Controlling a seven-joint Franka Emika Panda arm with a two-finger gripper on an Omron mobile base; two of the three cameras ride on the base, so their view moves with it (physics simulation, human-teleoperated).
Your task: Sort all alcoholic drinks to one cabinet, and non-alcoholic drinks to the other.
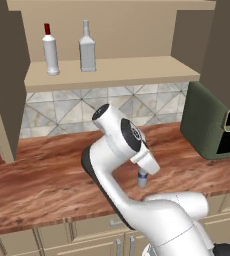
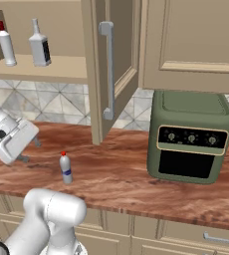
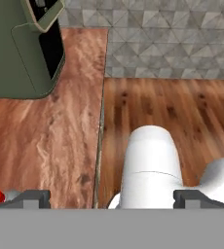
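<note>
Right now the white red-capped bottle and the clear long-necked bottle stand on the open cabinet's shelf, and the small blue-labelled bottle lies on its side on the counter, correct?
Not quite. The small blue-labelled bottle stands upright on the counter, red cap up, as the right base view shows. The rest holds: the white red-capped bottle and the clear long-necked bottle stand on the open cabinet's shelf.

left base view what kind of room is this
A kitchen, rendered: a wooden counter under an open wall cabinet holding two bottles, a tiled backsplash behind it, and a green countertop oven at the right.
</note>
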